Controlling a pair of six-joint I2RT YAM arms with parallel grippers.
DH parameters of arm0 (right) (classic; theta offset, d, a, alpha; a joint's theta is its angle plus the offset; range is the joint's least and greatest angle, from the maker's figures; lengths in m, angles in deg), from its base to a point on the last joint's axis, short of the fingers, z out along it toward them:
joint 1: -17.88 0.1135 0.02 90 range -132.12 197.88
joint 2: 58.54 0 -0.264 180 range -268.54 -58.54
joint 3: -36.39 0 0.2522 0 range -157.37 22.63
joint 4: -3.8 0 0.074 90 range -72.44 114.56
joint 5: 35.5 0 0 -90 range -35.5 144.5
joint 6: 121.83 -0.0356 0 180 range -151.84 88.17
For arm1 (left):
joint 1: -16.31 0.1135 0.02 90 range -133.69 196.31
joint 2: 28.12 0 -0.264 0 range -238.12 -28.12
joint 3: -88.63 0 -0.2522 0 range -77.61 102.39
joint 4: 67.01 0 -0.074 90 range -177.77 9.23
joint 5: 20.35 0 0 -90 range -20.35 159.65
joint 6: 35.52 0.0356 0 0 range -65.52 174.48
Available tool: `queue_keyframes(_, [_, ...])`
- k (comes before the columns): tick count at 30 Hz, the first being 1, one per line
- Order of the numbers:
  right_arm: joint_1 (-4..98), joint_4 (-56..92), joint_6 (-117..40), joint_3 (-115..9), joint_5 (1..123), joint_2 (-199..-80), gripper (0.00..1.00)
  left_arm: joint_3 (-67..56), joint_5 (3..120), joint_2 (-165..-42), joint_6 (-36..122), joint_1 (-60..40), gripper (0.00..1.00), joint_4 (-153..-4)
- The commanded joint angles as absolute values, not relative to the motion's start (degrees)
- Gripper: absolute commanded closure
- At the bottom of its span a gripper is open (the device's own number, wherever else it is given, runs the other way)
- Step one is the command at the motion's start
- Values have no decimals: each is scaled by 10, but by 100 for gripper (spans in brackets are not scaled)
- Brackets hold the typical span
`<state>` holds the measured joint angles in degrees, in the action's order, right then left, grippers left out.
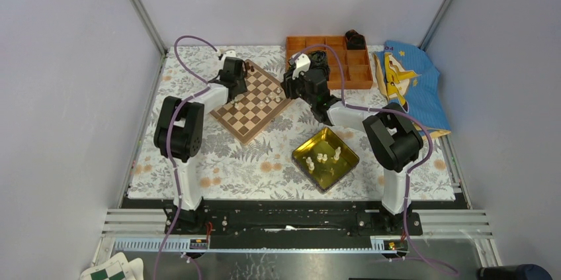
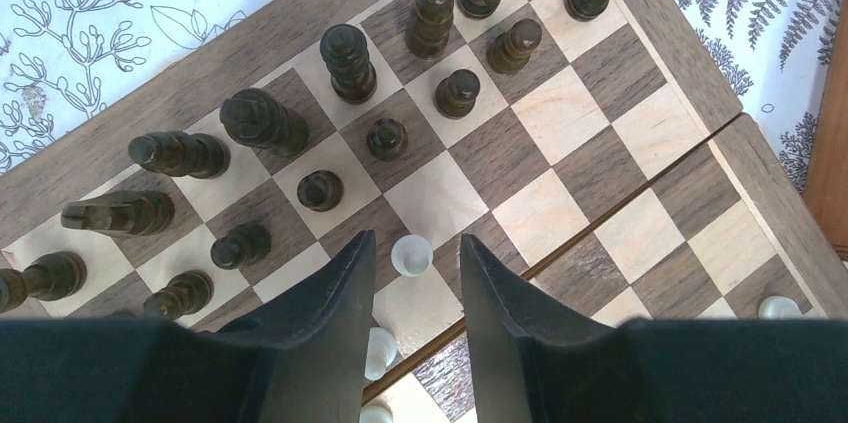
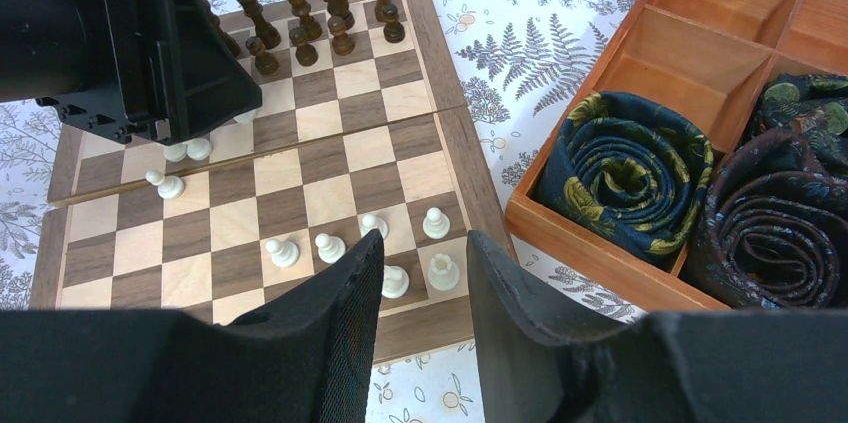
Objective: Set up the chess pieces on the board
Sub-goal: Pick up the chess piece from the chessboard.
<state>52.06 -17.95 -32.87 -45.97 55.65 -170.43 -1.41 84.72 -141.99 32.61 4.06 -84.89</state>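
Note:
The wooden chessboard (image 1: 254, 98) lies turned on the floral cloth, with dark pieces along its far rows. My left gripper (image 2: 412, 248) is open just above the board, with a cream pawn (image 2: 411, 254) standing between its fingertips, not gripped. Two more cream pieces (image 2: 378, 351) lie close under its left finger. My right gripper (image 3: 425, 248) is open and empty above the board's near right corner, over a cream rook (image 3: 443, 270) and a row of cream pawns (image 3: 330, 246). Several cream pieces (image 1: 324, 157) lie in the yellow tray.
The yellow tray (image 1: 325, 159) sits in front of the right arm. An orange compartment box (image 1: 341, 60) with rolled dark ties (image 3: 625, 175) stands right of the board. A blue and yellow bag (image 1: 410, 81) lies at far right. Dark pieces (image 2: 350, 63) crowd the board's far rows.

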Motion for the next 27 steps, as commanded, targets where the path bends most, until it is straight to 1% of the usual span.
queue_keyframes(1, [516,-213,-334,-476,563,-1705,57,4,856,-1432,335,45,57,-819])
queue_keyframes(11, [514,-216,-336,-474,563,-1706,56,6,856,-1436,332,47,61,-816])
queue_keyframes(15, [513,-218,-336,-472,563,-1706,56,6,855,-1438,330,48,66,-815])
queue_keyframes(18, [512,-218,-338,-472,563,-1707,56,4,854,-1436,327,47,74,-815])
queue_keyframes(21, [512,-218,-339,-472,564,-1707,57,1,856,-1435,326,47,75,-814])
queue_keyframes(27, [511,-219,-340,-467,563,-1704,56,-6,861,-1428,321,47,84,-813])
